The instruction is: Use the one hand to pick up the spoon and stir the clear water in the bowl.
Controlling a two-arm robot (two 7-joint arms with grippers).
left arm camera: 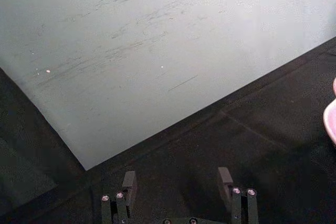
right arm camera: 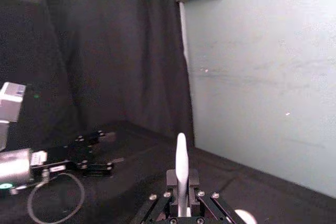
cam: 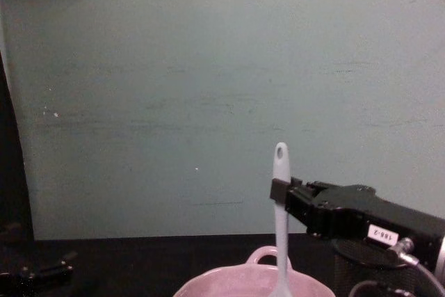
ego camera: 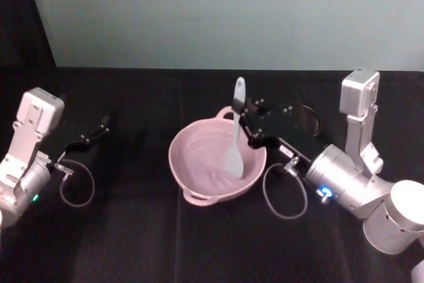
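Two arms flank a black-draped counter (ego camera: 132, 230), and the right one is at work. The right hand (ego camera: 240, 118) reaches in from the right over the far rim of the pink bowl (ego camera: 173, 157) and is clamped on the white spoon (ego camera: 235, 144), gripping its handle a little below the tip. In the chest view the spoon (cam: 280, 165) stands nearly upright. The hole in its handle tip is above the right hand (cam: 280, 190), and its lower end dips into the bowl in front of its far rim. From the head camera, the spoon's flat head rests inside the bowl toward the right side, with faint curved lines on the glossy interior around it. The right wrist view shows the slim handle (right arm camera: 181, 166) pinched between the two fingers (right arm camera: 171, 178).

Well apart to the left of the bowl, the left hand (ego camera: 99, 127) sits low near the counter, pointing toward the pale green wall (ego camera: 218, 18). Its fingers (left arm camera: 128, 184) are spread with nothing between them, and a sliver of the bowl's rim (left arm camera: 332, 114) shows at the edge of its wrist view.
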